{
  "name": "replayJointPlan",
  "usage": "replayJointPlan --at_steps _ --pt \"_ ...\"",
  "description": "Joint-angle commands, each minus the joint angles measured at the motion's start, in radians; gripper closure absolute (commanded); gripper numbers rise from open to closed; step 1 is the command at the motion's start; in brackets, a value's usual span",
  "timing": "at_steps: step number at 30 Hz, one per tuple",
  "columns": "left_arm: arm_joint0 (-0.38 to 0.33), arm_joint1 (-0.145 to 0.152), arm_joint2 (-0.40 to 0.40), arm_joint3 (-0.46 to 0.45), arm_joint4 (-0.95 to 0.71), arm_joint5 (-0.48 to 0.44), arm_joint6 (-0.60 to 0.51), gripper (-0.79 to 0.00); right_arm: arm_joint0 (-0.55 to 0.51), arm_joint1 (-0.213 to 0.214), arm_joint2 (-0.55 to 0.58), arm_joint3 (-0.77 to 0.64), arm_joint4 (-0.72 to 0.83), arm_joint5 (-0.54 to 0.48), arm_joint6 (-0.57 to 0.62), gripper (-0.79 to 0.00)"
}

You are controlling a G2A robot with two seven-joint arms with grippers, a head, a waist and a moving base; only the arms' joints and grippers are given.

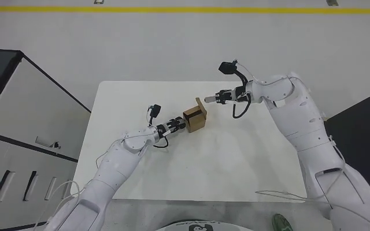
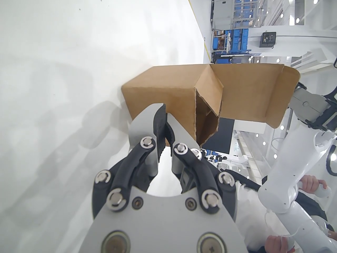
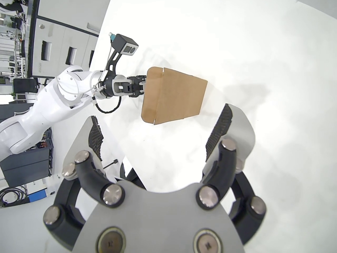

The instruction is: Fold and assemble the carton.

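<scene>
A brown cardboard carton stands near the middle of the white table, with one lid flap raised. In the left wrist view the carton has a side flap folded inward and an open gap beside it. My left gripper is shut on the carton's near edge; from above the left gripper sits against the carton's left side. My right gripper is open, a short way off the carton, and in the top view the right gripper hovers just beside the raised flap.
A grey cabinet stands off the table's left edge. Bare tabletop lies in front of and to the right of the carton. A yellow floor line runs behind the table.
</scene>
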State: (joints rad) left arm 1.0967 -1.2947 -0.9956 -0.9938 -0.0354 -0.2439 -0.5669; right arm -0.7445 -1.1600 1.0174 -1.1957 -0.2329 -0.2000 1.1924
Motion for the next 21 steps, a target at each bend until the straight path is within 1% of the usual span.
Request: replayJointPlan --at_steps 1,2,4,6,8,9,13,21 --pt "0.0 0.0 0.0 0.0 0.0 0.0 0.0 0.0 0.009 -0.004 -0.016 0.024 0.0 -0.01 -0.004 -0.588" --pt "0.0 0.0 0.0 0.0 0.0 0.0 0.0 0.0 0.015 -0.007 -0.026 0.033 -0.004 -0.012 -0.005 -0.563" --pt "0.0 0.0 0.0 0.0 0.0 0.0 0.0 0.0 0.027 -0.012 -0.048 0.048 -0.013 -0.015 -0.003 -0.551" --pt "0.0 0.0 0.0 0.0 0.0 0.0 0.0 0.0 0.037 -0.017 -0.066 0.054 -0.022 -0.015 -0.004 -0.499" --pt "0.0 0.0 0.0 0.0 0.0 0.0 0.0 0.0 0.051 -0.023 -0.089 0.06 -0.032 -0.014 -0.006 -0.4" --pt "0.0 0.0 0.0 0.0 0.0 0.0 0.0 0.0 0.056 -0.026 -0.098 0.063 -0.035 -0.013 -0.007 -0.376" --pt "0.0 0.0 0.0 0.0 0.0 0.0 0.0 0.0 0.078 -0.038 -0.133 0.08 -0.048 -0.011 -0.013 -0.323" --pt "0.0 0.0 0.0 0.0 0.0 0.0 0.0 0.0 0.12 -0.059 -0.194 0.102 -0.082 -0.003 -0.009 -0.286"
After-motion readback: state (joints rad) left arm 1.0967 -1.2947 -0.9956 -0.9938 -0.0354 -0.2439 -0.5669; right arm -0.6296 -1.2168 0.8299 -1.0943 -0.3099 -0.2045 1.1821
